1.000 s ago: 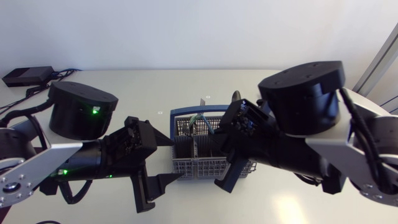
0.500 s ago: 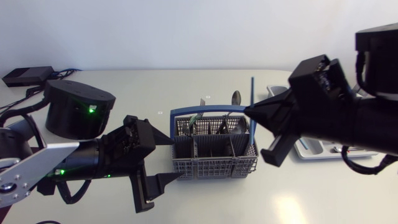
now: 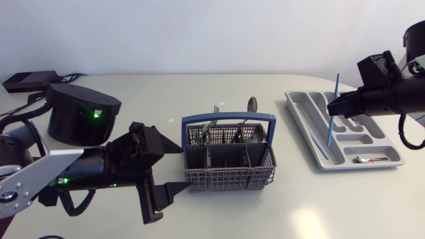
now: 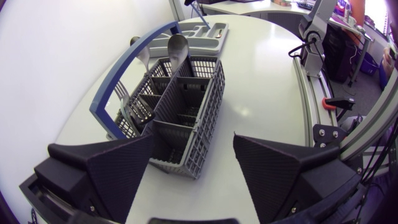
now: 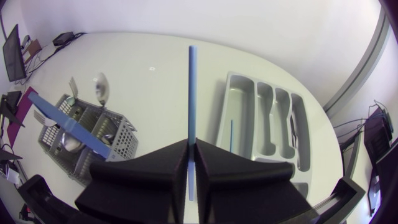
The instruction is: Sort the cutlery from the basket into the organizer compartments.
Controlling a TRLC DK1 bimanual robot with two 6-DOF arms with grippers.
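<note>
White tabletop (image 3: 199, 93) carries a grey plastic mesh cutlery basket with a blue arched handle (image 3: 229, 178) at its middle, with a metal spoon (image 3: 252, 104) and a metal fork (image 3: 216, 107) standing in its far compartments. Well apart to the right lies a grey moulded organizer tray (image 3: 345, 143). The right gripper (image 3: 332, 106) hangs over the tray, its fingers closed tight on a thin blue stick (image 3: 332, 123) held nearly upright. The left gripper (image 4: 193, 142) sits at the basket's near end, fingers spread wide and holding nothing.

table (image 3: 166, 93): white | black box (image 3: 30, 81): far-left corner | cables (image 3: 32, 98): beside box
</note>
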